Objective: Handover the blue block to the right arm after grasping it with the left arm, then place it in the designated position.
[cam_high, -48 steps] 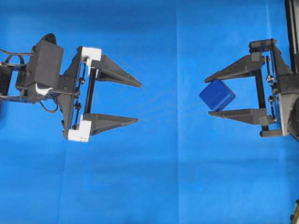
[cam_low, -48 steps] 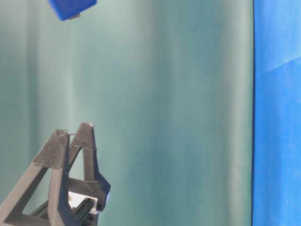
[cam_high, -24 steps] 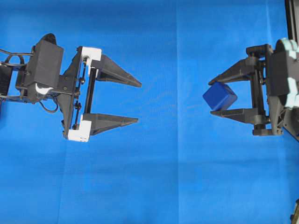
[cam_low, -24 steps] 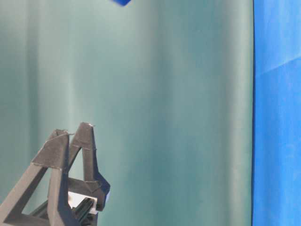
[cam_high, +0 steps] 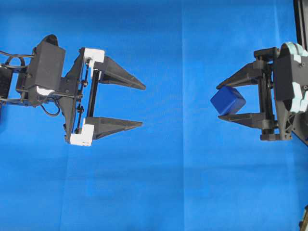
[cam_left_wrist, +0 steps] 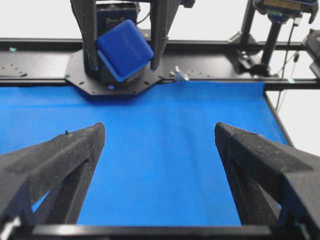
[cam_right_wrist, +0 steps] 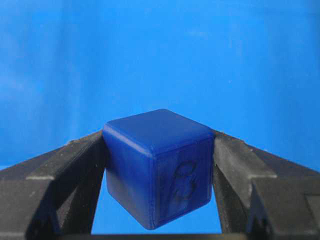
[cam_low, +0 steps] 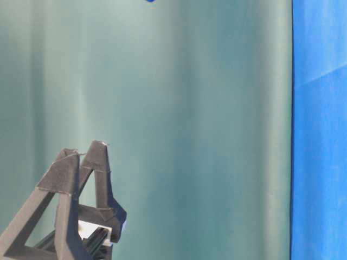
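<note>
A blue cloth (cam_high: 159, 183) covers the whole bench, and both arms hang over it facing each other across the middle. The left arm (cam_high: 45, 72), with its boxy black wrist and white caps on the finger rail, sits toward the left edge of the bench; the left gripper (cam_high: 143, 105) has its fingers (cam_high: 115, 126) spread wide with nothing between them, the tips pointing toward the other arm. The right arm (cam_high: 291, 77), with its pale grey rounded wrist housing, is over by the right edge of the bench, well apart from the left one. The right gripper (cam_high: 219, 101) has its fingers (cam_right_wrist: 235, 165) pinching the blue block (cam_high: 227, 100) from two opposite sides, near the tips. The block is turned a little askew in the grip and held up clear of the cloth, with a faint dark marking on the face nearest the right wrist camera.
</note>
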